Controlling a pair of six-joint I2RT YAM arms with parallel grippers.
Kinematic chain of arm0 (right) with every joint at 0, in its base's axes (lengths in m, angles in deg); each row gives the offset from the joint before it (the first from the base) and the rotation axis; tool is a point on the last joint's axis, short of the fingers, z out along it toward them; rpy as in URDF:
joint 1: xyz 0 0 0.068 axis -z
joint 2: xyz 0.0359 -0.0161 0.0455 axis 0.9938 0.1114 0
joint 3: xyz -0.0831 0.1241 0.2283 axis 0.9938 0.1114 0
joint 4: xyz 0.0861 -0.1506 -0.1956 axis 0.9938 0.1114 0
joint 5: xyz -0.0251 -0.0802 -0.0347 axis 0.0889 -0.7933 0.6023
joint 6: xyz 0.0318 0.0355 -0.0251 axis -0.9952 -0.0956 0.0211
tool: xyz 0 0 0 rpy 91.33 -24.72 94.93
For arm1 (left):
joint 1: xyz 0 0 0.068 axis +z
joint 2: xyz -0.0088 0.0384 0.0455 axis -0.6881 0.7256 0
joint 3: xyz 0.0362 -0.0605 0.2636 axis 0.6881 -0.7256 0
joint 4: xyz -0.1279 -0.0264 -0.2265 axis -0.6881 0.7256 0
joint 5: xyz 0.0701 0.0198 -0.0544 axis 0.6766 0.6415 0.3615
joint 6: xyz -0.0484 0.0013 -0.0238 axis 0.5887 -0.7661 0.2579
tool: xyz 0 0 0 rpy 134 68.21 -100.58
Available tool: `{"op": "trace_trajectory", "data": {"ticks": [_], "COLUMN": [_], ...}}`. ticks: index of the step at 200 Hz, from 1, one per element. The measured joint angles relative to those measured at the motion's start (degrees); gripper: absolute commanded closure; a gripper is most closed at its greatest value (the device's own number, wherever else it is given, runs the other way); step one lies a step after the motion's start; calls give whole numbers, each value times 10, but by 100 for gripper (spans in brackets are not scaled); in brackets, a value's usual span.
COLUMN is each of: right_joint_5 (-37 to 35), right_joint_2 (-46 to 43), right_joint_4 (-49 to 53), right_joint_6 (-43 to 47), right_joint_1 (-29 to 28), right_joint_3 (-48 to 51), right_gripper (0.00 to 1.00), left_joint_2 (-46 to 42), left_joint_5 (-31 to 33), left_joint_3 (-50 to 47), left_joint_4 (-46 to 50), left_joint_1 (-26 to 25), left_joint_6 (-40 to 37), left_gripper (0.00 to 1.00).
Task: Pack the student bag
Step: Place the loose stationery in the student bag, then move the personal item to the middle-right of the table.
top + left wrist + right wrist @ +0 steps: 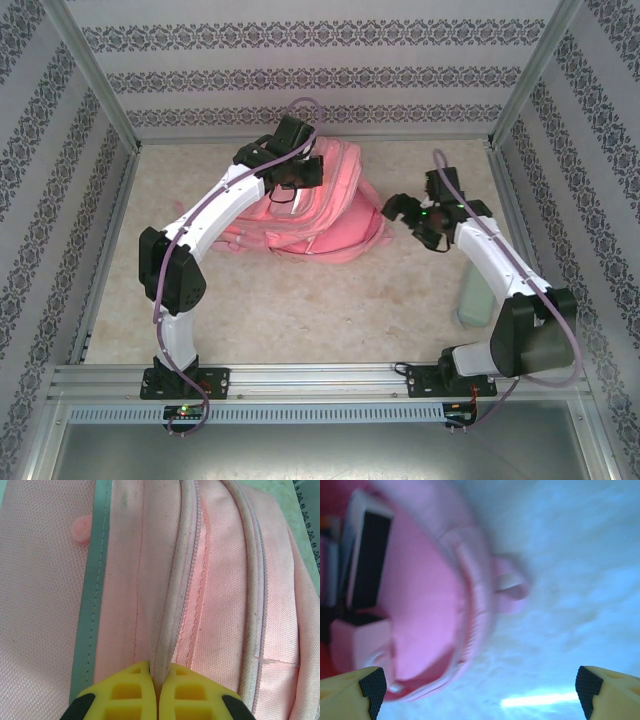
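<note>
The pink student bag [320, 205] lies flat at the back middle of the table, its straps trailing to the left. My left gripper [297, 172] sits on top of it, and its yellow fingers [131, 692] are shut on a raised fold of pink fabric beside the zip [192, 555]. A pale grey stripe [92, 595] runs along the bag to the left of that fold. My right gripper [408, 212] hangs open just right of the bag, nothing between its fingertips [372, 685]. Its blurred wrist view looks into the bag's open mouth [420, 615], where a dark flat item [370, 560] shows inside.
A pale green object [474, 298] lies on the table at the right, partly under the right arm. Patterned walls and metal posts close in the table on three sides. Bare beige tabletop [300, 310] stretches in front of the bag.
</note>
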Motion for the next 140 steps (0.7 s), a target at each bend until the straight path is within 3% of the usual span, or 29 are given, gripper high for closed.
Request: {"op": "trace_trajectory", "data": {"ticks": [34,80,116,140], "right_joint_5": [-46,-83,-91,-91], "right_joint_2": [12,122,223,280], "right_joint_4": [28,40,48,53], "right_joint_6": [37,66,80,86], "right_joint_1": [87,183,233,253], "right_joint_3": [-3,-66,-160,-216], "right_gripper": [2,2,24,28], "left_joint_2": [0,0,-2,-6], "left_joint_5": [-10,-23,-29,-30], "left_joint_3": [-11,-21,-30,-37], "left_joint_4": [-12,-23,-31,-37], "left_joint_1": [0,0,0,0], "left_joint_6": [6,11,12,13], "left_gripper": [100,100,100,100]}}
